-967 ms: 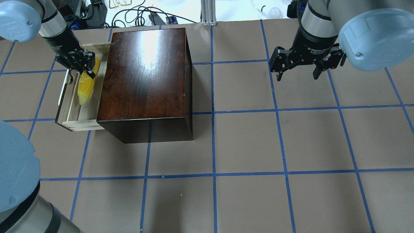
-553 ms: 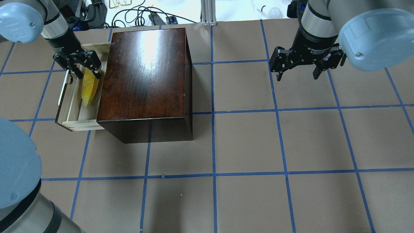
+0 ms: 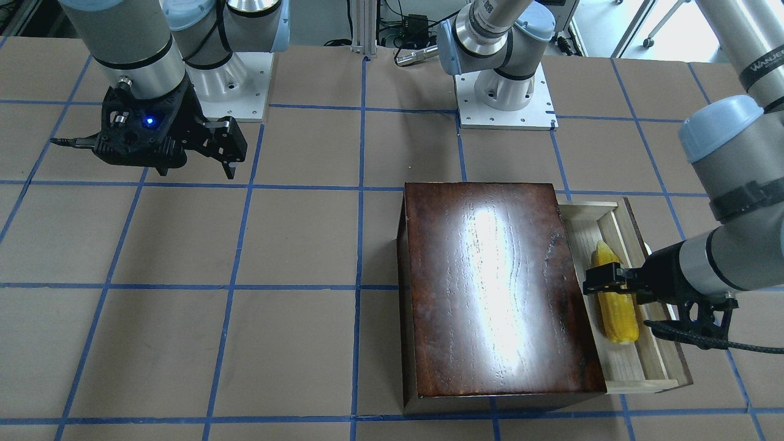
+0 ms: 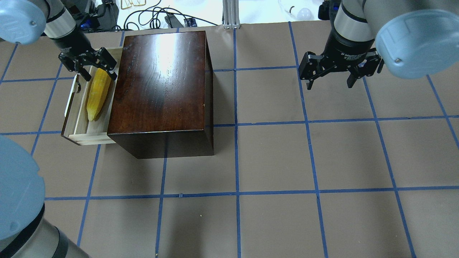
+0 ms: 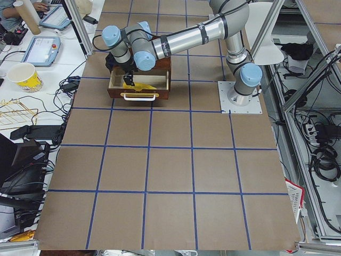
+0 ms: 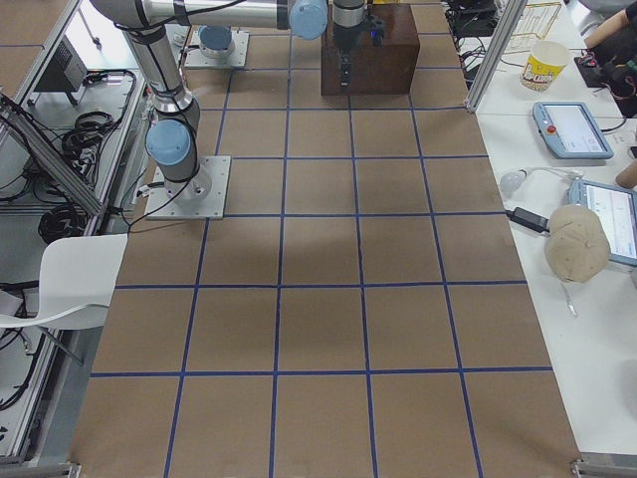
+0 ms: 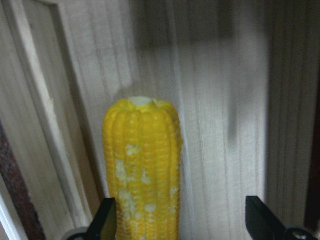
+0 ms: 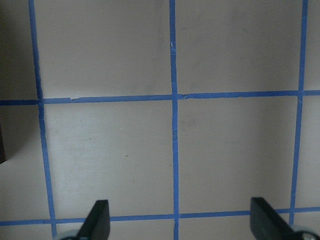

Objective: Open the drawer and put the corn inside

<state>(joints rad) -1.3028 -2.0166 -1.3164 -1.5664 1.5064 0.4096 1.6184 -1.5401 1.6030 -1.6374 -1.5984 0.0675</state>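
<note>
The yellow corn [image 4: 96, 94] lies flat in the pulled-out pale wood drawer [image 4: 76, 123], pointed end toward the robot. It also shows in the front view [image 3: 615, 309] and in the left wrist view [image 7: 142, 170]. The drawer juts from the left side of the dark-brown box [image 4: 161, 86]; its white loop handle [image 4: 71, 96] faces outward. My left gripper [image 4: 95, 68] is open just above the corn's blunt far end, not gripping it; the fingers [image 7: 105, 222] straddle it. My right gripper [image 4: 330, 77] is open and empty over the bare mat, far right.
Brown mat with a blue tape grid [image 4: 236, 157] covers the table. Cables and gear [image 4: 154, 16] lie beyond the far edge behind the box. The arm bases [image 3: 505, 92] stand at the robot's side of the table.
My left gripper has opened and let go of the corn, which now rests flat in the drawer. The gripper has drawn back slightly toward the far end. The right arm has not moved.
</note>
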